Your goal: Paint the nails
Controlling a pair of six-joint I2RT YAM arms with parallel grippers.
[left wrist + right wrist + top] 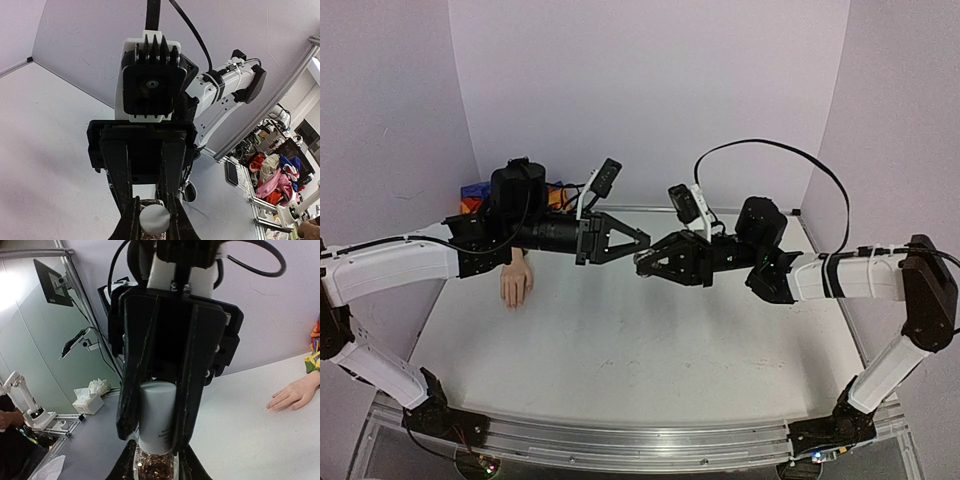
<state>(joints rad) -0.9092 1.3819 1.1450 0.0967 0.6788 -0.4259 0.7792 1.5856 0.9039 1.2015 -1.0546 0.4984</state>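
Top external view, nails (511,299) well apart, leftward of left hand (644,240)

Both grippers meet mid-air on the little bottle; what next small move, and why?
Probably twist the left gripper to unscrew the cap while the right gripper holds the glitter bottle steady: each is shut on its part, the cap is on, and the mannequin hand lies off aside.

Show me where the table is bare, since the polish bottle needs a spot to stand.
Bare: the near half of the table, from the arm bases to the middle, and its right side below the right arm. Crowded: the far left, where the mannequin hand lies partly under the left arm, striped sleeve behind it.
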